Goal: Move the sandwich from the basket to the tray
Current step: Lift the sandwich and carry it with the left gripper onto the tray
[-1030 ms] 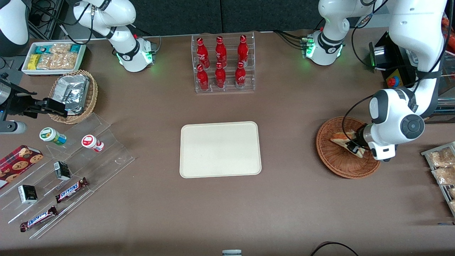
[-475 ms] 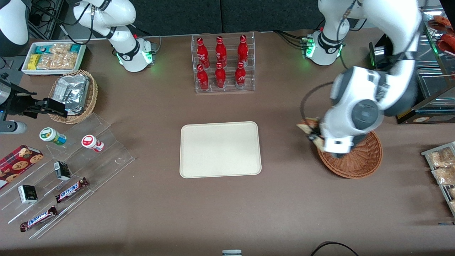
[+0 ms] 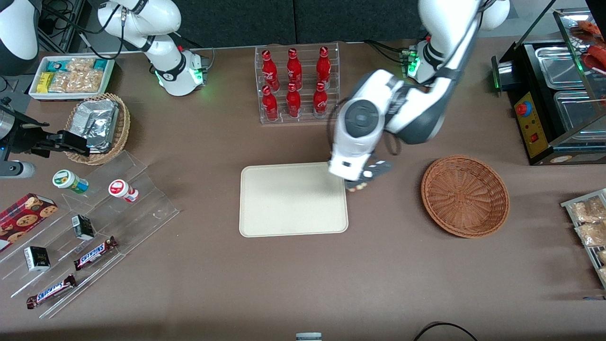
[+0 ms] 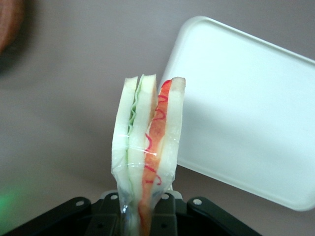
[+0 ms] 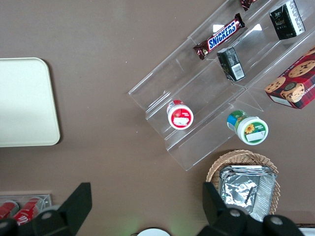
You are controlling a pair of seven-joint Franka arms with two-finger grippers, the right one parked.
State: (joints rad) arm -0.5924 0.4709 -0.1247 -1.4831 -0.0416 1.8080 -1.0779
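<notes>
Your gripper (image 3: pixel 358 183) hangs over the tray's (image 3: pixel 284 203) corner nearest the basket (image 3: pixel 465 195) — fingers clamped on the sandwich (image 4: pixel 147 147), which stands on edge, wrapped in clear film, filling layers showing. Basket sits well apart, toward the working arm's end.

One sandwich (image 4: pixel 147 147), one tray (image 3: pixel 293 199), six red bottles (image 3: pixel 293 83), two baskets (image 3: pixel 465 195)

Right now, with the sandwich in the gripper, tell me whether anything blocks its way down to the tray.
Nothing visible does. The gripper holds the sandwich at the tray's edge nearest the basket. The tray's surface is bare, and the bottle rack stands farther from the front camera, off the path.
</notes>
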